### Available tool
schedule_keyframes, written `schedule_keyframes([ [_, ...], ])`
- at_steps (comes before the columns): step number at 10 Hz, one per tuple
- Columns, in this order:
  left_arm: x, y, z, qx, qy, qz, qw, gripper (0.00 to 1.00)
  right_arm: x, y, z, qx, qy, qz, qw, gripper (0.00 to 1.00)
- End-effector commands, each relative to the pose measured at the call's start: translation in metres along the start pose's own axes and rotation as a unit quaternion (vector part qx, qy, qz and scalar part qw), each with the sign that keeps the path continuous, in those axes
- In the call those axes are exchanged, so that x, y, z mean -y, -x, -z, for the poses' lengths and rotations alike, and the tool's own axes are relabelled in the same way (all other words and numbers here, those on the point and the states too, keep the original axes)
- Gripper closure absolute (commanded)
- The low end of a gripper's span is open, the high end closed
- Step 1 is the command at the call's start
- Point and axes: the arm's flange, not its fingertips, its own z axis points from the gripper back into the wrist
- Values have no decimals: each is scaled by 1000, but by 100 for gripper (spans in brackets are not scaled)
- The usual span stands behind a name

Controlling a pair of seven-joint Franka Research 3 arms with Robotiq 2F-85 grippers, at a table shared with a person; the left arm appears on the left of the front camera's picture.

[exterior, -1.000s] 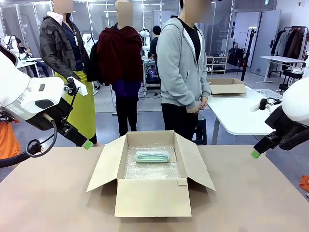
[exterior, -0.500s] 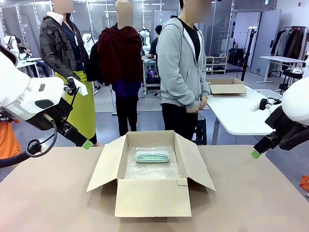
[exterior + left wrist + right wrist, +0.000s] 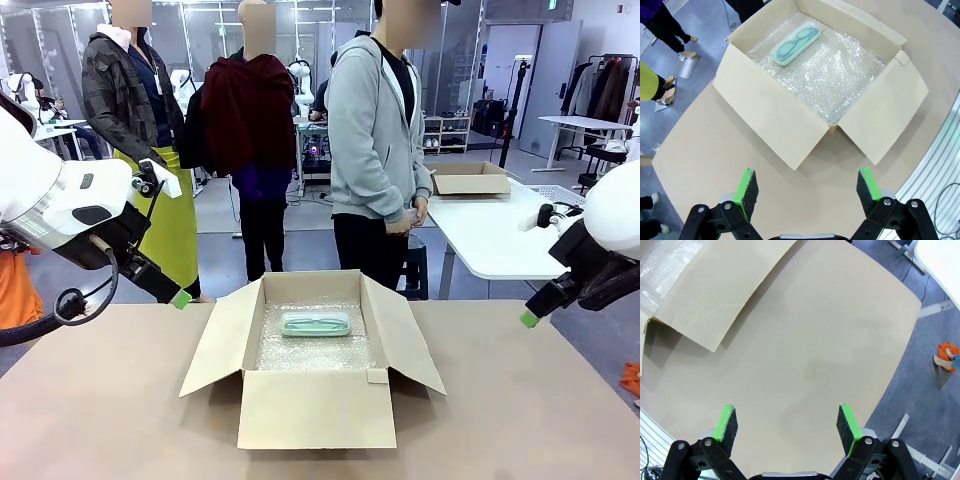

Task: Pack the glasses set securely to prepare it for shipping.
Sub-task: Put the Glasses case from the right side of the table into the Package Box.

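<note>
A mint green glasses case (image 3: 315, 323) lies flat on the bubble wrap (image 3: 300, 352) that lines an open cardboard box (image 3: 315, 408) in the middle of the table. From the left wrist view, the case (image 3: 796, 45) sits toward the box's far side. My left gripper (image 3: 178, 297) hangs open above the table's left part, well away from the box, and its fingers (image 3: 747, 187) are empty. Above the right edge of the table my right gripper (image 3: 529, 318) is open too, its green pads (image 3: 846, 422) spread over bare tabletop.
The box flaps (image 3: 222, 340) splay outward on all sides, and one flap (image 3: 715, 290) reaches toward my right gripper. A person in a grey hoodie (image 3: 375, 130) stands at the far side with hands clasped. A white table (image 3: 490, 235) stands behind on the right.
</note>
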Motion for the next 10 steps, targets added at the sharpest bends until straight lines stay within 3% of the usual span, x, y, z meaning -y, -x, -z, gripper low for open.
schedule_keyframes([
  [1, -1, 0, -1, 1, -3, 2, 1000, 0, 0, -1, -1, -3, -2, 0, 1000, 0],
  [10, -1, 0, -1, 1, -3, 2, 1000, 0, 0, -1, -1, -3, -2, 0, 1000, 0],
])
